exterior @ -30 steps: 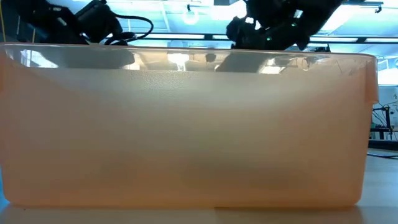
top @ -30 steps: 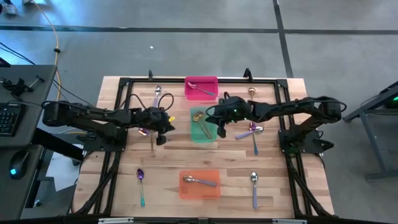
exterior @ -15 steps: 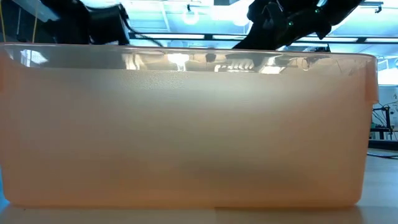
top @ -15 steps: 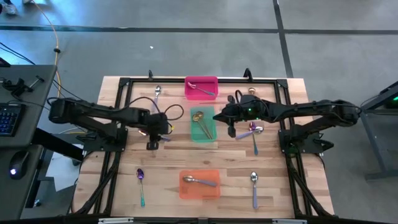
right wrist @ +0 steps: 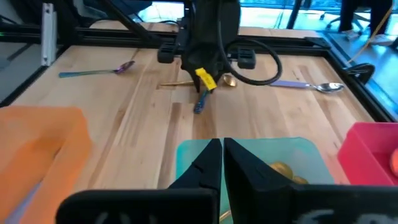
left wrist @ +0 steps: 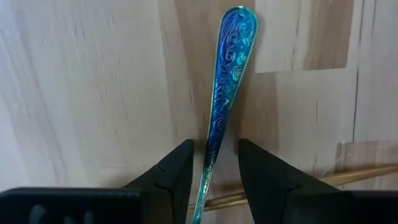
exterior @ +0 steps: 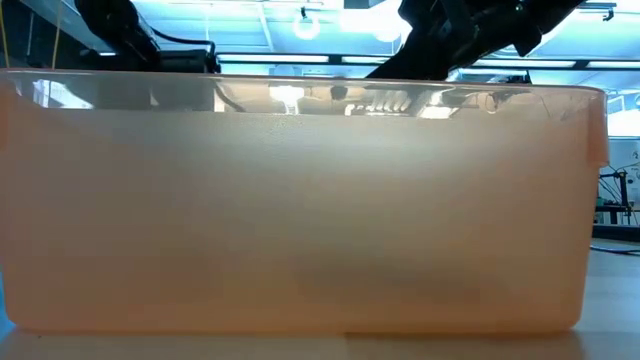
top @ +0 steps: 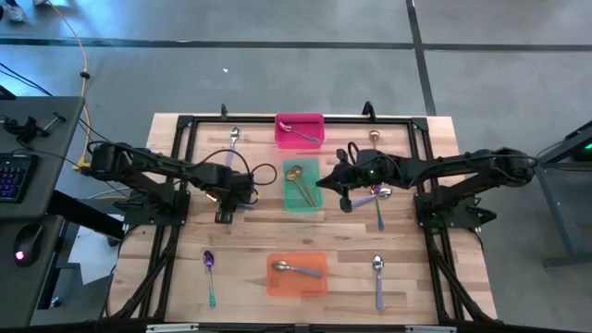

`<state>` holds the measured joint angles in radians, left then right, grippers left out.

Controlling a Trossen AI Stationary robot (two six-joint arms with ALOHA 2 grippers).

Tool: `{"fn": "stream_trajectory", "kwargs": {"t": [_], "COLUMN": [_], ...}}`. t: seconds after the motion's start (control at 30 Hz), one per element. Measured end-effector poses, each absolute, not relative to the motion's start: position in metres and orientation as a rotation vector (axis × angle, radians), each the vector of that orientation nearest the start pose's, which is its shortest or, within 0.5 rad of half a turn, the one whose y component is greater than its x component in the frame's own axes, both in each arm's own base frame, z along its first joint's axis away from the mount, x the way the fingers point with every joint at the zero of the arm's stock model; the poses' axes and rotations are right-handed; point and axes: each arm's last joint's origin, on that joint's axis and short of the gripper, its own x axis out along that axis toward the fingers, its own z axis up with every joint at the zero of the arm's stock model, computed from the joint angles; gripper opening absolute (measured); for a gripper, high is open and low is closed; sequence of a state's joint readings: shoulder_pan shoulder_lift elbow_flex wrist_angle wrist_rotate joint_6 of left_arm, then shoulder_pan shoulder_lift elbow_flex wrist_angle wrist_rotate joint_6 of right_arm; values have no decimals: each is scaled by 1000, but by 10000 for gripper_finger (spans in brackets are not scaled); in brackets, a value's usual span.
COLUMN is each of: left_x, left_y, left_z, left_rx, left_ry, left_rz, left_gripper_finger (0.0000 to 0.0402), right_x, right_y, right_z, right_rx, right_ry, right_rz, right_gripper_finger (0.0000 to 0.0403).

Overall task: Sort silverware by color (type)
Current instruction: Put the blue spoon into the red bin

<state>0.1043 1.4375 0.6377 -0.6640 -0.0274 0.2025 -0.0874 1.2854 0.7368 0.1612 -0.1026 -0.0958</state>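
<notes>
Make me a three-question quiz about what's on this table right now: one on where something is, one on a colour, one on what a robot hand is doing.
1. Where is the green bin?
A. between the two arms
B. on the floor
C. at the table's left edge

2. What colour is the bin at the far edge of the table?
A. orange
B. pink
C. black

3. How do the left gripper's fingers stand?
A. clamped on a cup
B. apart, either side of a blue spoon handle
C. out of sight

Answers: 1 A, it sits mid-table between the arms. 2 B, it is pink. 3 B, the left wrist view shows gaps beside the handle.
</notes>
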Motion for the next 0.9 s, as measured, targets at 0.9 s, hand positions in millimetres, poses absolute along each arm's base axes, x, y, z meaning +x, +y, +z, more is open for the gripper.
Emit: {"fn": "stream_trajectory", "kwargs": {"t": [0.9], "left_x": [255], "left_y": [63], "left_z": [229], "left_rx": [229], "left_ry": [1251], "left_rz": [132], "left_gripper_finger": [3], "right_x": [276], "right_y": [-17], "right_z": [245], "right_rx": [-82], "right_ry": [365], "right_rz": [28], "right_gripper_finger": [0]}}
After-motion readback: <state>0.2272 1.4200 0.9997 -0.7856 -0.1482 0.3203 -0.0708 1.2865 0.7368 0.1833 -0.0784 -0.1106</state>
